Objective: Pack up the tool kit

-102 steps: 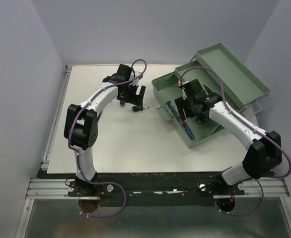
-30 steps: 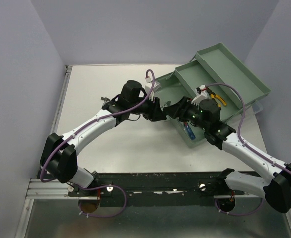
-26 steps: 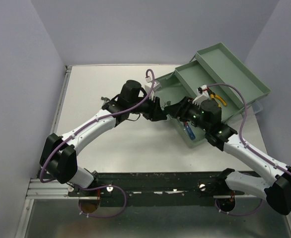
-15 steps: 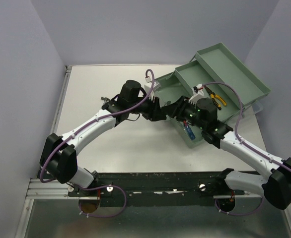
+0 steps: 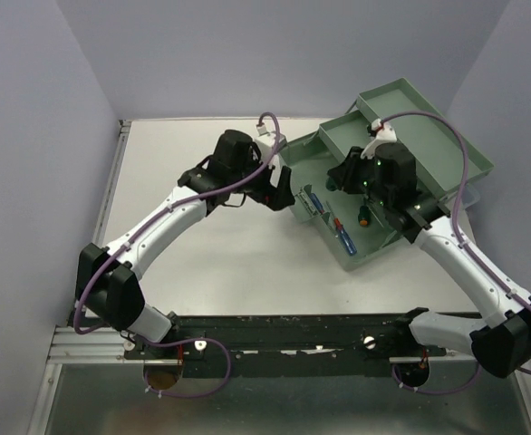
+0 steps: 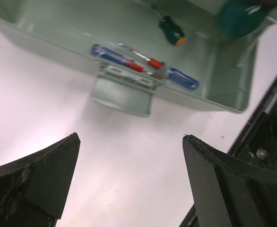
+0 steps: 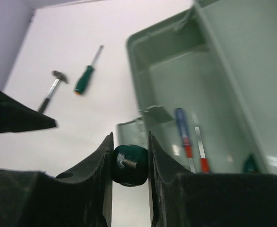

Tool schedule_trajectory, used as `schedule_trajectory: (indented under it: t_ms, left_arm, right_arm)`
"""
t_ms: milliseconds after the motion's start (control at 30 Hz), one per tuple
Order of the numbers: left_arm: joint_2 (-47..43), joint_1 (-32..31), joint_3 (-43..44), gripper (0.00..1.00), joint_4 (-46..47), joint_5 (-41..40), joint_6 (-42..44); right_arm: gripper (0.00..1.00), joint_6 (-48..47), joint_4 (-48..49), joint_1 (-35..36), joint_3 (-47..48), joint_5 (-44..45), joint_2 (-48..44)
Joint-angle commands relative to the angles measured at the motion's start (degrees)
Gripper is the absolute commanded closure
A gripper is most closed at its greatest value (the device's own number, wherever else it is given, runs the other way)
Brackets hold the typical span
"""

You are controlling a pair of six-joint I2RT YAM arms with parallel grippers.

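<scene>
White tabletop point(image 5: 220, 272) under plain lilac walls. We find the left gripper point(image 6: 129, 175) with its jaws spread wide and holding nothing, hovering over bare table. Just ahead of it is the latch point(image 6: 124, 92) of the tool kit point(image 5: 374, 258), an open grey-green plastic box. We find the right gripper point(image 7: 130, 158) clamped on a dark green round handle point(image 7: 128, 166) over the box's front edge. Beyond it, the box floor carries a blue-handled screwdriver point(image 7: 182, 124), a red-marked one and a green screwdriver point(image 6: 170, 28). Farther out on the table, to its left, lie a loose green-handled screwdriver point(image 7: 84, 78) and a small hammer point(image 7: 49, 92).
</scene>
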Motion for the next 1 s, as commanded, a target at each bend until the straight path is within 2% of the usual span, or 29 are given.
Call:
schedule_trajectory:
  t_ms: [0, 100, 200, 300, 333, 400, 500, 700, 833, 967]
  left_arm:
    - [5.1, 5.9, 5.3, 0.01, -10.5, -7.5, 3.1]
    - [8.0, 8.0, 7.7, 0.01, -14.8, -13.6, 4.6]
    - [11.6, 9.8, 10.4, 0.01, -17.9, -19.8, 5.0]
    - [16.2, 11.4, 14.6, 0.01, -20.7, -21.2, 5.0]
    - [17.7, 12.0, 16.3, 0.01, -22.0, -21.0, 5.1]
    - [21.8, 12.7, 20.4, 0.01, -25.3, -21.7, 5.4]
    - [27.1, 13.1, 26.0, 0.01, -28.5, -26.4, 6.3]
    - [36.2, 15.9, 35.7, 0.01, -32.7, -26.8, 7.8]
    - [41.2, 17.6, 41.6, 0.02, -34.8, -25.4, 8.2]
    - [45.0, 19.2, 44.2, 0.12, -35.9, -24.6, 8.3]
  right_arm:
    - [0.99, -14.3, -18.0, -4.6, 4.5, 3.6, 3.3]
    - [0.99, -16.1, -23.8, -4.7, 5.2, 7.0, 4.8]
    - [0.99, -17.4, -25.9, -4.7, 3.6, 6.0, 5.5]
    - [0.94, -17.3, -27.2, -4.6, 2.4, 5.9, 6.8]
    - [0.91, -17.4, -27.3, -4.6, 2.2, 6.4, 7.2]
    - [0.77, -17.5, -28.4, -4.6, 2.4, 7.0, 8.1]
    - [0.59, -18.1, -27.9, -4.6, 2.3, 5.6, 7.3]
    - [0.42, -17.3, -24.9, -4.6, 0.5, 0.2, 2.4]
    - [0.4, -16.5, -23.9, -4.6, -0.3, -1.8, -0.5]
    - [0.4, -16.5, -23.2, -4.6, -1.0, -2.5, -2.9]
